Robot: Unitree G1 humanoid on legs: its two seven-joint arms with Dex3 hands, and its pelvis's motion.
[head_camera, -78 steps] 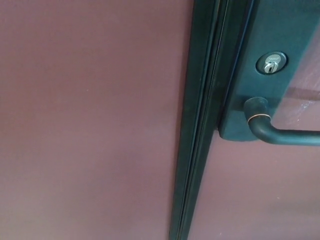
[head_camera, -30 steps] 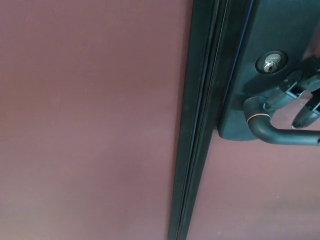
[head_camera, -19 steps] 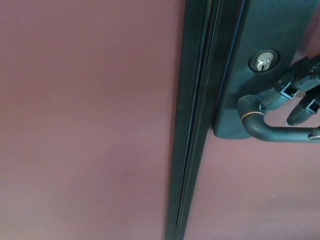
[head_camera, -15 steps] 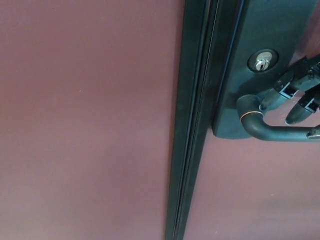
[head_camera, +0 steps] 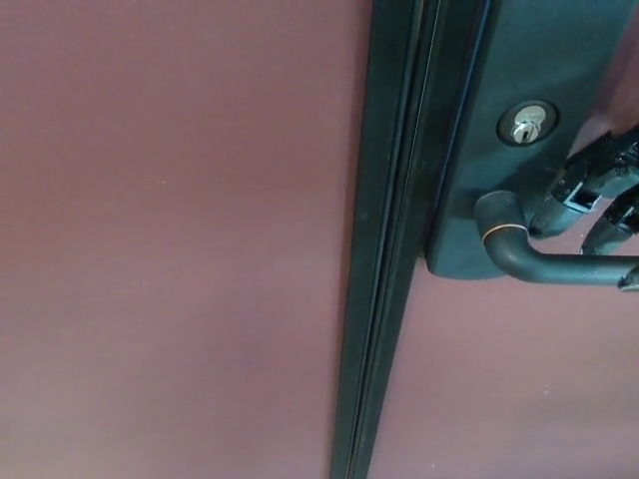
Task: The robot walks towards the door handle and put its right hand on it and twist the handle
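A dark lever door handle (head_camera: 544, 261) juts from a dark lock plate (head_camera: 519, 150) at the right, its bar running off the right edge. Above its base is a silver keyhole (head_camera: 524, 127). My right hand (head_camera: 599, 200) reaches in from the right edge, just over the bar. Two fingers (head_camera: 559, 208) curl down behind the bar, and a thumb tip shows under it at the far right. The hand wraps the handle loosely. My left hand does not show.
A dark vertical door frame strip (head_camera: 389, 239) runs top to bottom, left of the lock plate. Maroon door panels (head_camera: 170, 239) fill the space on both sides.
My right hand came in from the right since the first frame and has lowered onto the handle bar, fingers curling closer around it. The camera shifted slightly.
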